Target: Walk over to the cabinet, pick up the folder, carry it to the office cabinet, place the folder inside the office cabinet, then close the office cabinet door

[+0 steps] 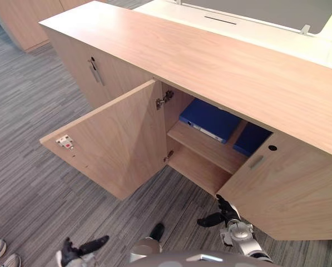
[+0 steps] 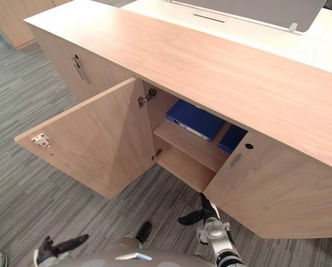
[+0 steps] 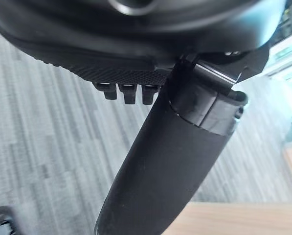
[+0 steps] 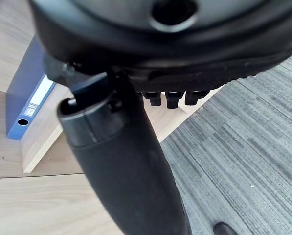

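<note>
A blue folder [image 1: 209,119] lies flat on the middle shelf [image 1: 207,146] inside the open office cabinet [image 1: 199,61]; it also shows in the right wrist view as the blue folder [image 4: 24,100], white label facing out. A second blue item [image 1: 250,139] lies beside it, partly hidden by the right door [image 1: 291,189]. My right hand [image 1: 223,214] hangs open above the floor in front of the cabinet, by the right door's edge and apart from the folder. My left hand [image 1: 79,248] is open and empty, low at the front left.
The left door [image 1: 118,139] stands swung wide out over the grey carpet [image 1: 26,111]. Another closed door with a handle [image 1: 95,72] is further left. A person's shoes [image 1: 0,253] show at the bottom left. A white desk [image 1: 254,28] stands behind the cabinet.
</note>
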You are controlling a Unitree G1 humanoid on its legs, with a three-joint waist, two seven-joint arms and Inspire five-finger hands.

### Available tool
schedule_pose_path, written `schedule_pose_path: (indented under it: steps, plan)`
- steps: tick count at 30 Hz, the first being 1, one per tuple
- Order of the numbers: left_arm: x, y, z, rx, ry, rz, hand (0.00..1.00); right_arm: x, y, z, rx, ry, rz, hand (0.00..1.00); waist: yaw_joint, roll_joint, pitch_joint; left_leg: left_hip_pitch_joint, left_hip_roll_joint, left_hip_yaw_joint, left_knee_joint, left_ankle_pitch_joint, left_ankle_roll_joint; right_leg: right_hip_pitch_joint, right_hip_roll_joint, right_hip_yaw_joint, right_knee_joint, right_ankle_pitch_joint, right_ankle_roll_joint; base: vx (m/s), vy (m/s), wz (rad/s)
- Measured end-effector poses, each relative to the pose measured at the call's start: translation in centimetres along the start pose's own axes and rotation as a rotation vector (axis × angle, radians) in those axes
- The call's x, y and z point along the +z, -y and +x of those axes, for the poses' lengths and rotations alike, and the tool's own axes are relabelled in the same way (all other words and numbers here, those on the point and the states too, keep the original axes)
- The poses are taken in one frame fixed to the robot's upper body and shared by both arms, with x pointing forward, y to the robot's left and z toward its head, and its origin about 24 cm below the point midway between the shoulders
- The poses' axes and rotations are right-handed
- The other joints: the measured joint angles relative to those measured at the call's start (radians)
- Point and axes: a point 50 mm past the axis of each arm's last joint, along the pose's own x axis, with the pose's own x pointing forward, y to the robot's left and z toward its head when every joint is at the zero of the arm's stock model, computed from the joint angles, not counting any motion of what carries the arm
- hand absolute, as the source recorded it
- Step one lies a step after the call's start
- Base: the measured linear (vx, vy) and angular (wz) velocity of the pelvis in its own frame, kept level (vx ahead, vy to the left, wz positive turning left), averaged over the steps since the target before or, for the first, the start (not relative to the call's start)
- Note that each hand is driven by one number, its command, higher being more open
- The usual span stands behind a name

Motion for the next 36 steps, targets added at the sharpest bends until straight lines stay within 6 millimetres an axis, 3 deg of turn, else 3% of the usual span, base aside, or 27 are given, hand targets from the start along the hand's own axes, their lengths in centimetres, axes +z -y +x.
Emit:
schedule_pose_path:
  steps: [5,8,27,36]
  plan:
    - [5.8,-1.9,1.3,0.031,0.196,0.011,1.00,-0.1,1.1,0.0,-0.020,0.000,-0.019,1.00,0.000,0.002,0.001,0.002,0.000,0.005,0.000,0.000,0.000,-0.001,0.000,0.008,0.000,0.001,-0.002,0.00,-0.010,-0.02]
    - [8.0,-2.6,1.4,0.044,0.281,-0.001,1.00,-0.3,1.4,0.0,-0.017,-0.004,-0.027,1.00,0.000,0.005,0.003,0.016,0.007,0.021,-0.013,0.002,0.003,-0.003,0.001,0.025,-0.001,-0.002,-0.009,-0.01,-0.033,-0.15]
    - [15.6,-1.2,0.3,-0.040,0.565,0.053,1.00,-1.4,1.9,-0.5,-0.012,-0.023,-0.033,1.00,-0.007,0.011,0.006,0.048,0.023,0.092,-0.025,-0.004,0.010,-0.008,0.007,0.100,-0.003,0.011,-0.016,0.00,-0.032,-0.11]
    - [16.6,0.9,-0.2,-0.140,0.616,0.152,1.00,-1.6,1.8,-0.6,-0.008,-0.027,-0.033,1.00,-0.012,0.013,0.005,0.054,0.027,0.128,-0.026,-0.010,0.013,-0.013,0.008,0.135,-0.012,0.019,-0.020,0.00,-0.017,-0.11]
